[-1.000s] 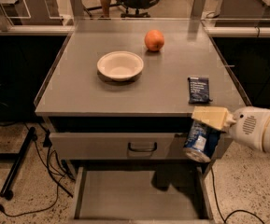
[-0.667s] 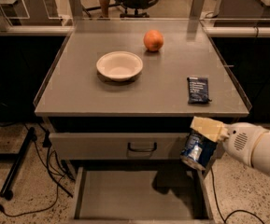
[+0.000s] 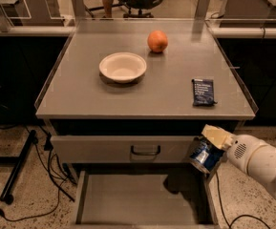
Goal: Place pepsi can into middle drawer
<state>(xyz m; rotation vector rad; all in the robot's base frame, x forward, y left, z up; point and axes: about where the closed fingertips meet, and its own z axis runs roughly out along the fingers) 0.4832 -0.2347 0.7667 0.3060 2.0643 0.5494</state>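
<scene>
Single camera, high before cabinet (image 3: pixel 104 149), facing down over tabletop (image 3: pixel 147 99), middle drawer (image 3: pixel 128 199); gripper (image 3: pixel 209 149) with pepsi can (image 3: pixel 203 159) lower right.

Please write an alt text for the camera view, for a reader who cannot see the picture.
The gripper holds a blue pepsi can, tilted, over the right edge of the open middle drawer. Above the drawer is a closed grey drawer front. On the grey cabinet top are a white bowl, an orange and a dark-blue snack packet.
</scene>
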